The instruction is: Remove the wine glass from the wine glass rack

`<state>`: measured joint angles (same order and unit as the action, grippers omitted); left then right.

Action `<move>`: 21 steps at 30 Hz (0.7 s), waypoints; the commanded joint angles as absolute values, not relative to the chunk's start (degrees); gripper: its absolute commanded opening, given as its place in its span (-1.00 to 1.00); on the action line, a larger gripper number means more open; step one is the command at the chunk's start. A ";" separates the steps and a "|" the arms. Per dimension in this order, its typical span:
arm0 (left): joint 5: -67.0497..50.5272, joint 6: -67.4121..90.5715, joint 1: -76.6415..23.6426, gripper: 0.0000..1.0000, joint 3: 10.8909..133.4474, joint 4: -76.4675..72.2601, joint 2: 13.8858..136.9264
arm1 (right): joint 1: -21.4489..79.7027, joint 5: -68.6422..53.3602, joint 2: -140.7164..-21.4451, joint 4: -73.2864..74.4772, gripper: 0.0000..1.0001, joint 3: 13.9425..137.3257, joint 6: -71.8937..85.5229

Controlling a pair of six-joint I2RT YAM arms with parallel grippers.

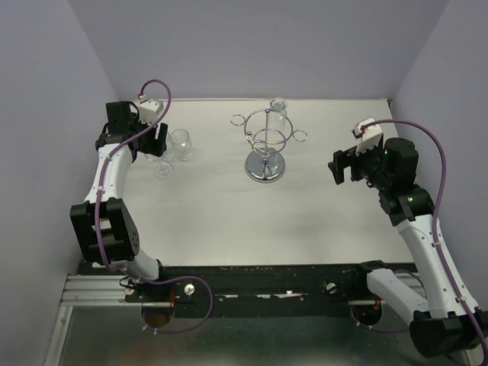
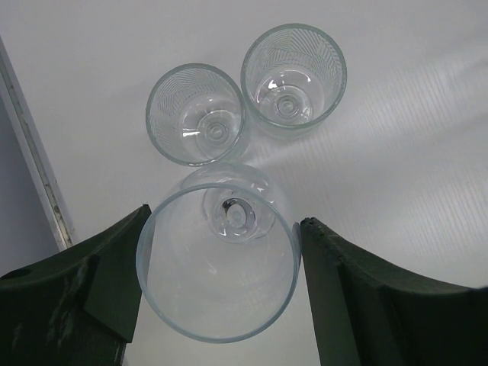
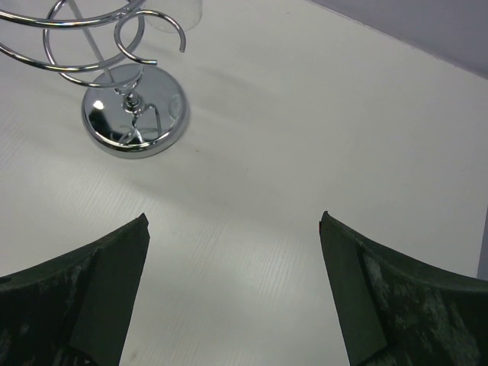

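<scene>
Black left end effector point(image 2: 225, 216): the fingers are closed against the two sides of a wine glass point(image 2: 217, 263), one pad at each edge of its rim.
Wine glass: upright with its mouth toward the wrist camera. The bowl is clear to the bottom, and the stem and foot show straight through it. Whether the foot rests on the surface point(image 1: 229, 213) cannot be told.
Second glass point(image 2: 196, 114): stands upright on the surface just beyond the held one, its bowl clear, with a fine ribbed pattern in the wall.
Third glass point(image 2: 293, 72): upright just beside the second, same pattern, bowl clear.
Place of the group: the left rear of the surface, well apart from the rack point(image 1: 264, 145).
Right end effector point(image 3: 233, 216): the fingers are spread wide with only bare surface between them, and it hangs over the right side.
Rack: chrome wire, standing near the middle rear on a round mirrored base point(image 3: 135, 114). The loop hooks point(image 3: 156, 34) facing the right end effector carry nothing.
Fourth glass point(image 1: 278, 109): at the far side of the rack. Whether it hangs from a hook or stands behind the rack cannot be told.
</scene>
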<state>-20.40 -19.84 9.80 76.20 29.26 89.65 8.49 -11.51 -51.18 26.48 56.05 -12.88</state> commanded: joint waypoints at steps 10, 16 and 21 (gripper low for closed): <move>-19.25 -16.44 10.55 0.97 76.11 27.86 87.63 | 7.65 -13.27 -50.71 25.58 1.00 54.93 -11.69; -20.30 -15.65 10.72 0.97 76.46 28.21 86.40 | 7.56 -13.54 -50.80 25.93 1.00 55.11 -11.78; -16.80 -15.03 11.25 0.98 76.11 28.22 84.12 | 7.38 -13.45 -51.24 26.10 1.00 55.81 -11.87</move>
